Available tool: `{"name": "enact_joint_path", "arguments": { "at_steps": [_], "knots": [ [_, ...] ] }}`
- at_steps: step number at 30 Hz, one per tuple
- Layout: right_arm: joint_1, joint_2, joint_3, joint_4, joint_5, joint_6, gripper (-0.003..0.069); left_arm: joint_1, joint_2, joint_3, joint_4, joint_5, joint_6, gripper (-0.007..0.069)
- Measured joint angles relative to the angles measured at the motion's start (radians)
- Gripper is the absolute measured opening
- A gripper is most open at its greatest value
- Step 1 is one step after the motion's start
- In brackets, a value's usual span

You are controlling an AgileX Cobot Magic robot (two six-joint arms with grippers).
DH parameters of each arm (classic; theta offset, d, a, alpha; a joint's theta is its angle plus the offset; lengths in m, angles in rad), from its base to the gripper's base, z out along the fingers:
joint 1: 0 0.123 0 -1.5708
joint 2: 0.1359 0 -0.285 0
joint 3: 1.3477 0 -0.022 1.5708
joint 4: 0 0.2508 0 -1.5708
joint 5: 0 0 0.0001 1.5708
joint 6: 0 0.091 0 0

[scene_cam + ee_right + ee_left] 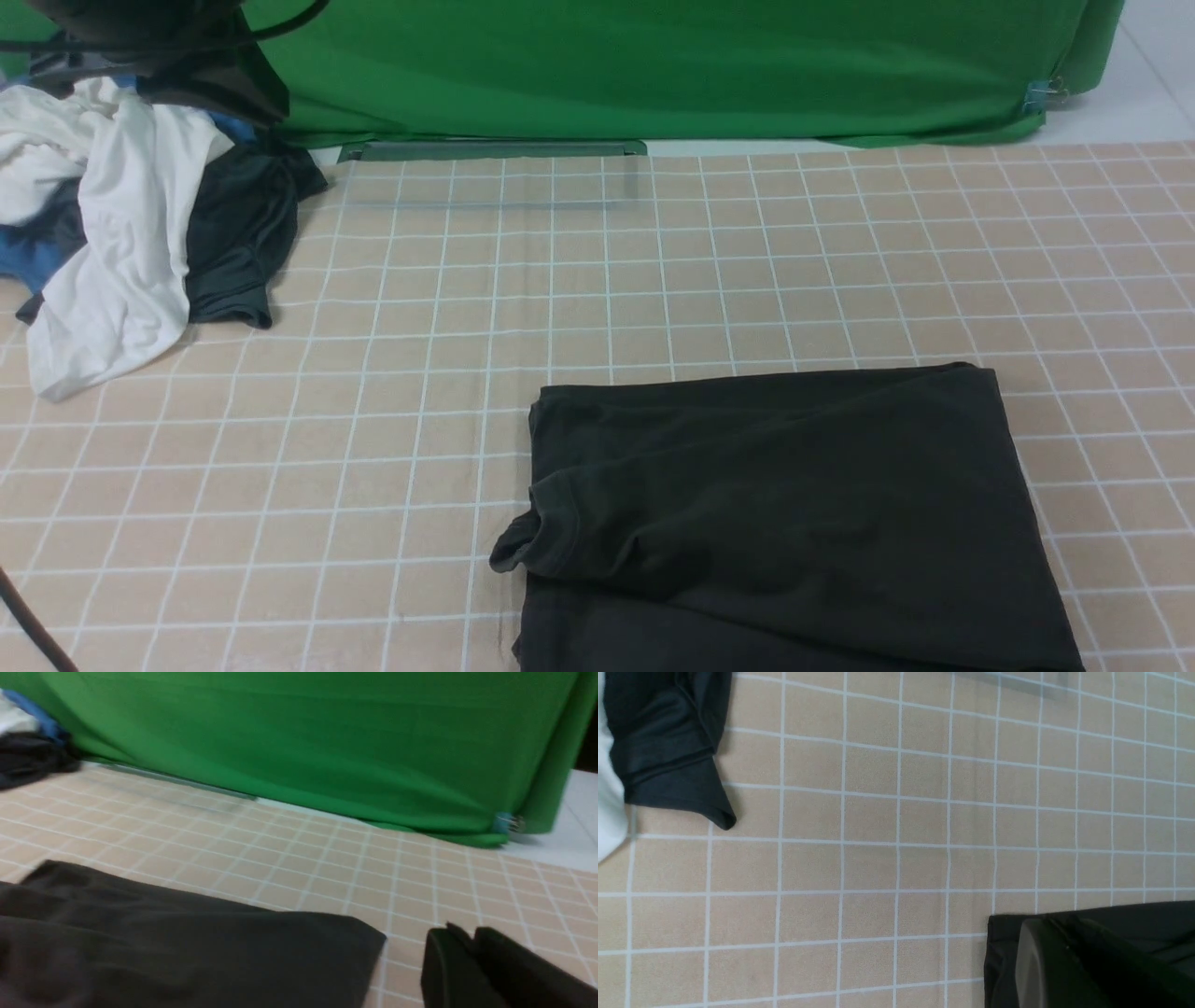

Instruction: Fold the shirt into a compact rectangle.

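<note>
Presently, the shirt (794, 523) lies folded on the near right of the checked table cover (392, 448), a rough black rectangle with one hemmed sleeve (532, 546) poking out at its near left edge. No chest print faces up.

Only the left gripper shows in the front view, at the top left above the clothes heap; the right one is out of that view. In the left wrist view the left gripper (1069, 970) appears as closed dark fingers above the shirt's corner (999, 952), clenched on nothing that can be seen. The right wrist view, somewhat blurred, shows the right gripper (472, 970) just beside the shirt's right edge (327, 961), over bare checked cover; its fingers stand close together, and whether they are parted cannot be told. No cloth is seen between them.

Farther off, at the far left, a heap of clothes rests on the table: a white garment (112, 243) draped over a dark grey garment (238, 233), with blue cloth (28, 257) beneath. The left wrist view shows that dark grey garment's pointed hem (672, 765) in closer detail.

Beyond, a green backdrop (653, 65) hangs across the far edge, fastened by a clip (1041, 93) at its right corner, which the right wrist view also catches.

No containers are present in any view.
</note>
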Motion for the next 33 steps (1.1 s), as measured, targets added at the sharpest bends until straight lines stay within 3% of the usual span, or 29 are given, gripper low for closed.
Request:
{"name": "enact_joint_path", "arguments": {
  "at_steps": [4,13,18,26,33],
  "knots": [
    [-0.050,-0.002,0.001,0.003,-0.005,0.000,0.0092,0.000,0.000,0.000,0.002,0.000,0.005,0.0016],
    [-0.068,-0.002,0.001,0.003,-0.004,0.002,0.0111,0.000,0.000,0.000,0.033,0.000,0.019,0.0016],
    [-0.089,-0.002,0.001,0.003,-0.004,0.002,0.0124,0.000,-0.003,0.023,-0.013,-0.001,0.013,0.0016],
    [-0.096,-0.002,0.001,0.003,-0.004,0.002,0.0148,-0.012,-0.045,0.267,-0.063,-0.005,0.009,0.0016],
    [-0.096,-0.002,0.001,0.003,-0.004,0.002,0.0167,-0.113,-0.132,0.545,-0.069,-0.008,0.004,0.0016]
  ]
}}
